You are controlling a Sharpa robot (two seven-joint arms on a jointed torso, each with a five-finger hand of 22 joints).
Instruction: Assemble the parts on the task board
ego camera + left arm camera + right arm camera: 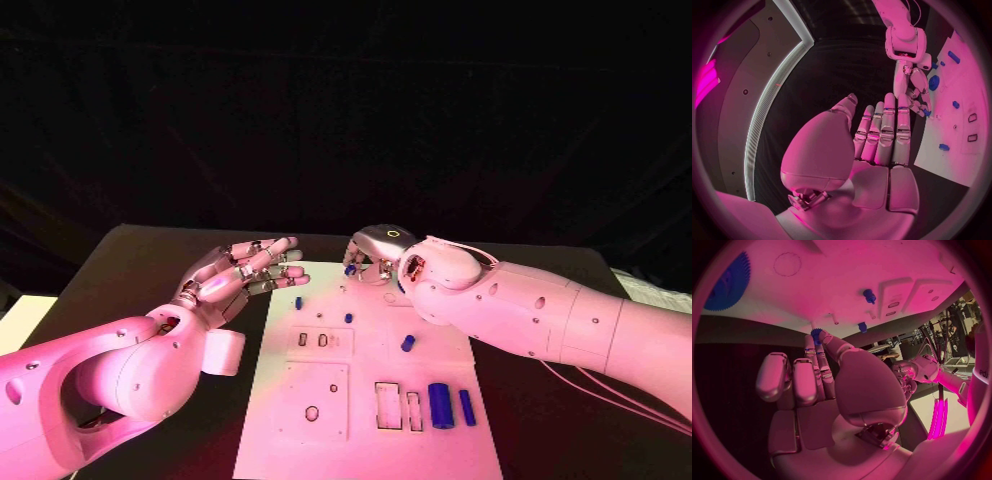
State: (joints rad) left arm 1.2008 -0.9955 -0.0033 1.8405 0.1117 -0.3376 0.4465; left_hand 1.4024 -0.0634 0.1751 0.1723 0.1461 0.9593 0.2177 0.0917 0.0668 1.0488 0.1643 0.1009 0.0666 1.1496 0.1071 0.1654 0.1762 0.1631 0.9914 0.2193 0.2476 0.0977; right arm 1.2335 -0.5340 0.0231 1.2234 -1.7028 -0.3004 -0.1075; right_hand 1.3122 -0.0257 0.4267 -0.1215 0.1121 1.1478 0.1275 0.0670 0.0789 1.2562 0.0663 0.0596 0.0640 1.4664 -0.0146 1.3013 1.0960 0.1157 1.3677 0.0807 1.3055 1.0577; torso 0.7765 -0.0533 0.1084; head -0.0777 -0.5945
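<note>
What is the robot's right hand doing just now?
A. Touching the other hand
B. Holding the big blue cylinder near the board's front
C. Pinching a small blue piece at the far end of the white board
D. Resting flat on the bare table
C: the right hand pinches a small blue part between its fingertips over the far end of the task board, while the left hand hangs open beside the board, holding nothing.

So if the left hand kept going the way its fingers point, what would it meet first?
Probably the right hand. The left hand is open, fingers aimed across the board's far end, where the right hand pinches a small blue part. Depth is unclear, so it might pass by.
</note>
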